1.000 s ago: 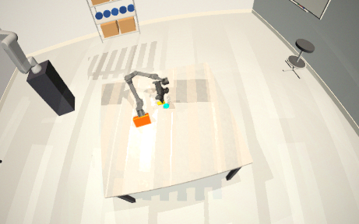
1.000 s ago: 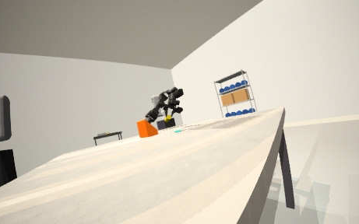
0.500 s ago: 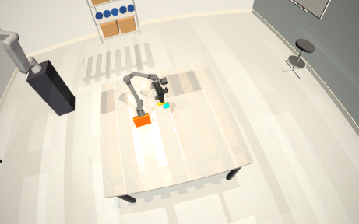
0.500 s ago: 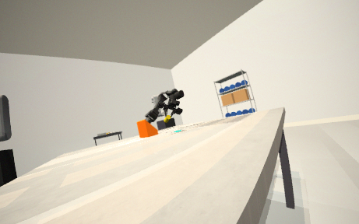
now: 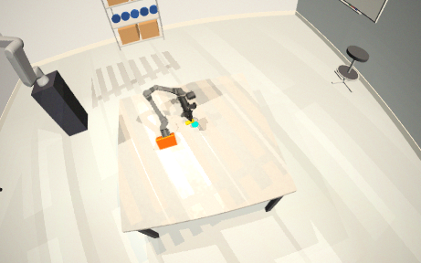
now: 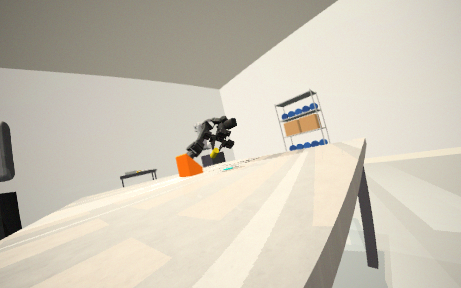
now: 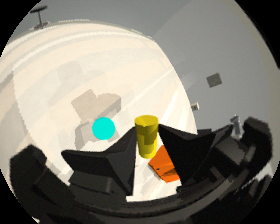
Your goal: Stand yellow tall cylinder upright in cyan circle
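The yellow tall cylinder sits between the two dark fingers of my gripper, which is shut on it. In the exterior view the cylinder hangs tilted under the gripper, above the table. The cyan circle lies flat on the table, to the left of the cylinder in the wrist view. In the top view the cylinder is just left of the cyan circle, with the gripper over them. The circle shows as a thin cyan streak in the side view.
The arm's orange base block stands on the table near the circle. It also shows in the wrist view. Off the table are a black cabinet, a shelf rack and a stool.
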Available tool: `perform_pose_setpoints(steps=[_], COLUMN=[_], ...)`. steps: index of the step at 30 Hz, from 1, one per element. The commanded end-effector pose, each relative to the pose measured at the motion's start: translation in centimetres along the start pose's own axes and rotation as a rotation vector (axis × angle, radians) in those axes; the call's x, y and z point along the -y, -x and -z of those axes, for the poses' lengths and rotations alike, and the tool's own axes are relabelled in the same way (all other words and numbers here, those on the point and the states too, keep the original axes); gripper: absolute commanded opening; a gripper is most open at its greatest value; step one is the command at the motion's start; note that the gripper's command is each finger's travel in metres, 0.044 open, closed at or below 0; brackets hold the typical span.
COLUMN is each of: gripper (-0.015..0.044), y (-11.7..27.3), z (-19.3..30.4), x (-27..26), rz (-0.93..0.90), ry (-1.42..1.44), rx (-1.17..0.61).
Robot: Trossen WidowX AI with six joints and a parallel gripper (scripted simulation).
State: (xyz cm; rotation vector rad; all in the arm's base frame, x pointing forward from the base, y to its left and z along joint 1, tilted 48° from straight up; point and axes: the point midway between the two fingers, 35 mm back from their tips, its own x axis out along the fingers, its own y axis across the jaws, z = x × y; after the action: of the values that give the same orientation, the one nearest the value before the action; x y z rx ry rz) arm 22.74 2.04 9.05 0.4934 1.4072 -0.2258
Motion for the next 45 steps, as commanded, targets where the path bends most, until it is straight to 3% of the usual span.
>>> perform_pose_setpoints(steps=[1,45], gripper=[0.0105,0.0105], y=[-0.10,0.09], z=[0.07,-0.31], x=[0.12,-0.06], rz=[0.013,0.060], ry=[-0.006,-0.056], rx=[0.024,0.301])
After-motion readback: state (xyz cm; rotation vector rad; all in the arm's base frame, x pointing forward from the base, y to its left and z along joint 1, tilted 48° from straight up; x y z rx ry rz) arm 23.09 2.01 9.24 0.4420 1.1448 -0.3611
